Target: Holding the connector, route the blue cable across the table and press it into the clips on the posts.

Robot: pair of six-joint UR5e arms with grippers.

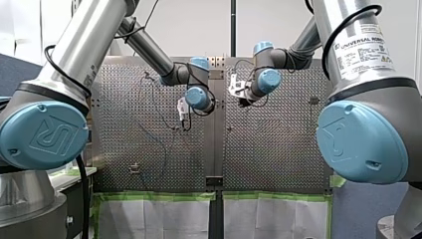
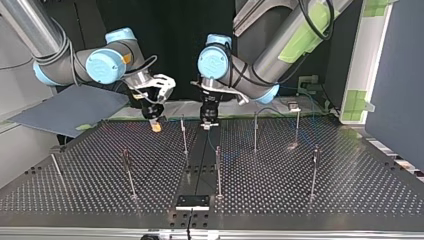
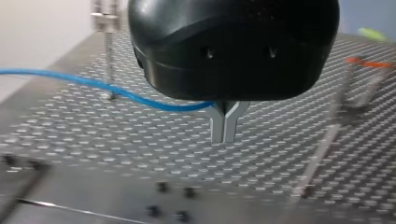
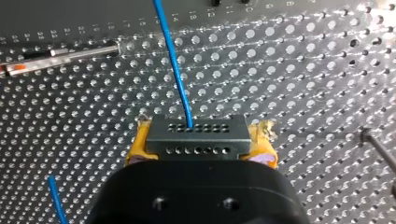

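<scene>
My right gripper [image 2: 156, 125] was clamped on the connector [image 4: 196, 137] just over the table [image 4: 303, 93], left gripper [image 3: 224, 128] pinched shut round the blue cable [image 3: 70, 79], so any slack could've snagged a post [image 2: 184, 135] before clipping.

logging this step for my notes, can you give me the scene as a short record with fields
right pincer: shut on connector, yellow pads on both its sides
left pincer: metal fingertips together, blue cable runs up to them
blue cable: leaves the connector, runs ahead over the perforated table
posts: upright, spread over the table
pincer position: both above the table near its middle seam, side by side
cable in clips: cannot tell
</scene>
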